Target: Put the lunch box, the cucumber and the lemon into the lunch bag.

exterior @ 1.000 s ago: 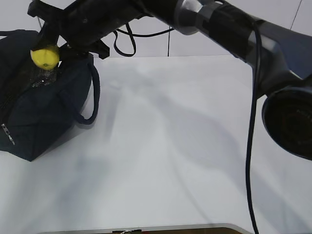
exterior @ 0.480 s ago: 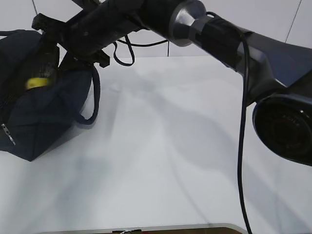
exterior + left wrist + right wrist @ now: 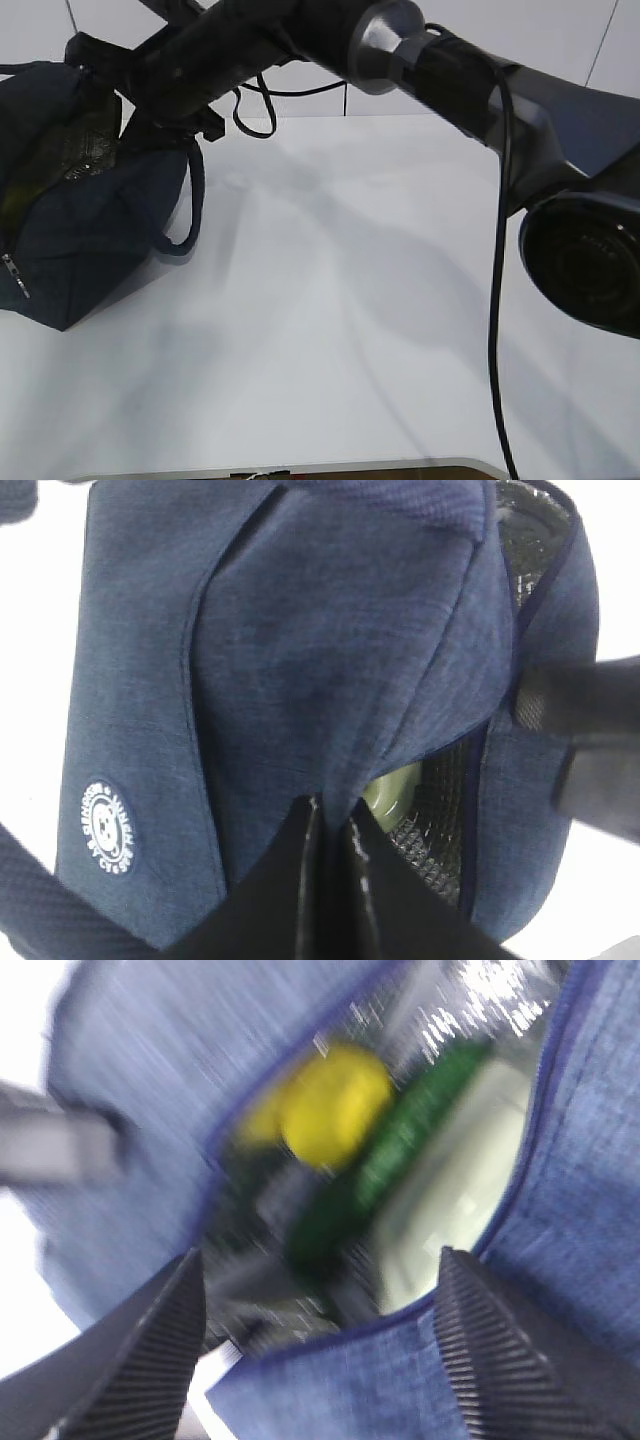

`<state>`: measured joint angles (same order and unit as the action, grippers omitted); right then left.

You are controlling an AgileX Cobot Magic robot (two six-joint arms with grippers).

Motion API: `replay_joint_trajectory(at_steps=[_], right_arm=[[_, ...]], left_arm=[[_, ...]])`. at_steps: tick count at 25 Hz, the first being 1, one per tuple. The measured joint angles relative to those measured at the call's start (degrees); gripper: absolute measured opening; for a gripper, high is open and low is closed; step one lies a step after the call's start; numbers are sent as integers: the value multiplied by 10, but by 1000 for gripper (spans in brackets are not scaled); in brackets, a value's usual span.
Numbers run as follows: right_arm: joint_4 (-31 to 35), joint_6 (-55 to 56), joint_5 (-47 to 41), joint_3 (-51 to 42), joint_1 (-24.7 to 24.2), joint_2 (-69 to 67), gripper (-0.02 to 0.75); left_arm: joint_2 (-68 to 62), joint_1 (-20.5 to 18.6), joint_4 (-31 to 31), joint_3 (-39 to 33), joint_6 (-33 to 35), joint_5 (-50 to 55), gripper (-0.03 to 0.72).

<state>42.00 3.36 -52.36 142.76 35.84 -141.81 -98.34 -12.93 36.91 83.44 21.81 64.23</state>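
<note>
The dark navy lunch bag stands at the table's far left with its top open. In the right wrist view the yellow lemon, the dark green cucumber and the pale green lid of the lunch box lie inside the bag, blurred. My right gripper is open and empty just above the bag's opening, and its arm reaches across from the right. My left gripper is shut on the bag's fabric edge. The lunch box lid shows through the gap.
The white table stretches to the right of the bag. A bag handle hangs down its right side. The right arm's cable hangs over the table. A zipper pull sits on the bag's front.
One second ago my right gripper held the lemon above the bag. The lemon has dropped into the bag, and the gripper is open over the opening.
</note>
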Motion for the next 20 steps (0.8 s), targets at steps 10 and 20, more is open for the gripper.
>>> replay_joint_trajectory(at_steps=[10, 20], right_arm=[[-45, -34, -106, 40, -4, 0, 566], [-181, 31, -193, 134, -4, 0, 566]], left_arm=[[0, 0, 0, 0, 0, 0, -10], [0, 0, -1, 0, 0, 0, -10]])
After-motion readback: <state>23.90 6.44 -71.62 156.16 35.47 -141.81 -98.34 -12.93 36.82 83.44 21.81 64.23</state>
